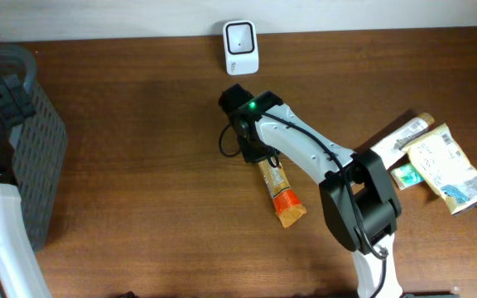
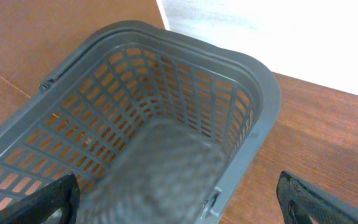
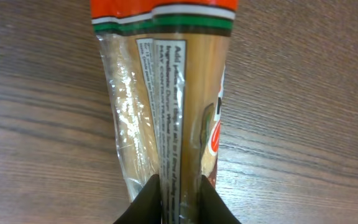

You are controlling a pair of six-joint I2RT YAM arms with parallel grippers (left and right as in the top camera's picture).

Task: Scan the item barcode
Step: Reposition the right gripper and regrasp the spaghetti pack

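Where the right gripper [image 3: 179, 200] hangs over the table [image 1: 139, 182], its two fingers are pressed together on the packet [image 3: 166, 93], at the back seam with the small print. The packet is held tilted up off the wood, with its orange end pointing away from the gripper. So I judge that the grasp is made and the lift is begun. No barcode shows in the right wrist view, and I cannot tell on which side it is. Farther off, the scanner [image 1: 240, 47] stands at the far edge of the table, well apart from the packet. What is left, I think, is to carry the packet to the scanner and turn the barcode toward it. On the other side, the left gripper [image 2: 182, 202] hangs wide open and empty above the basket [image 2: 263, 93].
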